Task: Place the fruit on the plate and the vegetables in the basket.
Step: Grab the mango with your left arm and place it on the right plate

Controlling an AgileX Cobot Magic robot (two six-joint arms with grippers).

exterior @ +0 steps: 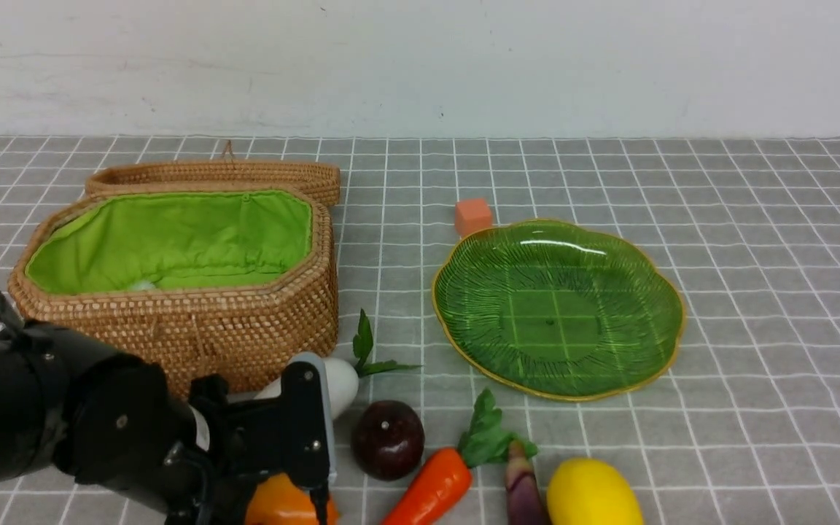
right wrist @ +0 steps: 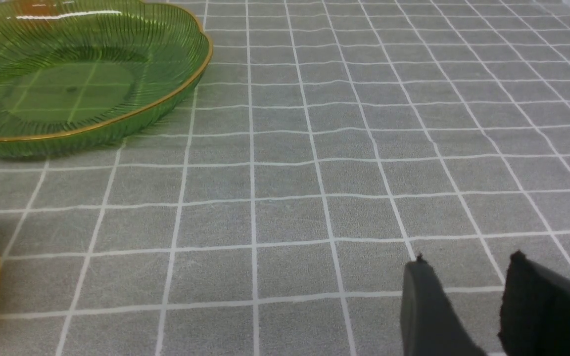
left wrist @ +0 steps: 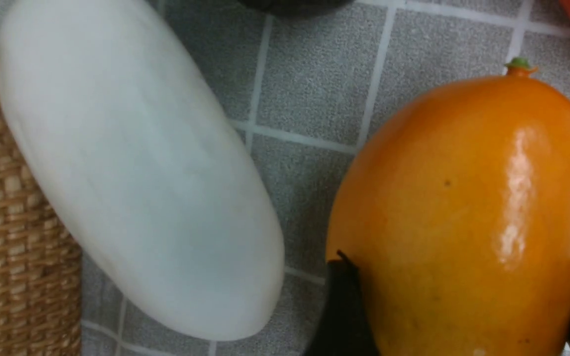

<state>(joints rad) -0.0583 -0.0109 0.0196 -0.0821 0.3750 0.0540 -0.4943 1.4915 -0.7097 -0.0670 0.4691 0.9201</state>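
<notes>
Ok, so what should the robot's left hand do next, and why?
Probably lift the mango straight up. The left gripper has its fingers touching both sides of it, so it looks held. It is a fruit, and the plate has nothing on it. The radish lies close beside it, so going straight up should avoid a bump.

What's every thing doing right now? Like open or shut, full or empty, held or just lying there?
basket: lid open.
plate: empty.
left gripper: fingers shut on mango.
mango: held by left gripper.
right gripper: fingers apart, holding nothing.
radish: lying beside basket.
plum: loose on table.
carrot: lying on table.
eggplant: lying on table.
lemon: loose on table.
</notes>
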